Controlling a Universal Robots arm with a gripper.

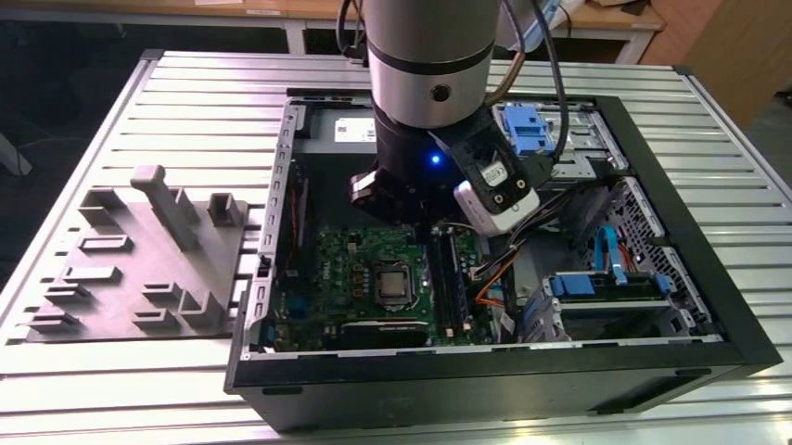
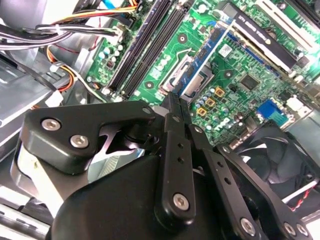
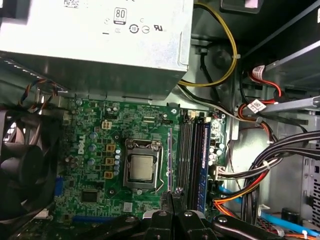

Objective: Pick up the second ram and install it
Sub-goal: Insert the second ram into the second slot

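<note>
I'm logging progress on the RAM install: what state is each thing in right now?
gripper: shut on the second ram.
second ram: held above the motherboard, not in a slot.
processor: seated, no cooler on it.
memory slots: black ones beside the processor look empty.
computer case: on its side, open.

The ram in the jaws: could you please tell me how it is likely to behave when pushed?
The ram looks thin and flat, so it is probably light and stiff lengthwise. Much of it juts past the gripper, whose jaws are shut on it, so an off-line push might pivot it. As a bare circuit board, it is likely fragile.
</note>
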